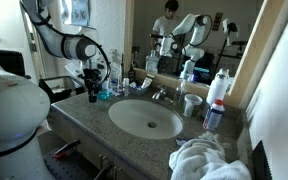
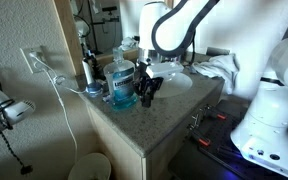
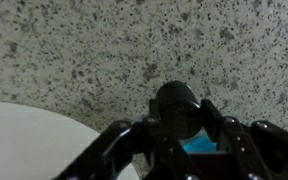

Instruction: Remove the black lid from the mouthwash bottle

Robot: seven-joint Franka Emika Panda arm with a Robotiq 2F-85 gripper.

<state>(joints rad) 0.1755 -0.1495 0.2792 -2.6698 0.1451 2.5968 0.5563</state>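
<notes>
In an exterior view, the mouthwash bottle (image 2: 122, 86) stands upright on the speckled stone bench (image 2: 134, 125), left of the sink (image 2: 179, 82) and a little apart from it, with blue liquid in its lower part. Between bottle and sink, close against the bottle's flank, hangs the tool (image 2: 144, 90), low and near the bench top. In the wrist view a small black round cap, which I take for the black lid (image 3: 176, 100), sits over bare stone just beside the sink's white rim. The tool flanks it on both sides and looks clamped on it. A scrap of blue shows under it; what it is I cannot tell, nor whether the bottle's neck is bare. Since the tool is beside the bottle rather than over its neck, the lid seems already off, and the step in hand is probably carrying it clear. The next move would call for lowering to a free patch of bench short of the sink, then releasing gently so the cap does not roll into the basin. The bottle's label reads 'Listerine'.
</notes>
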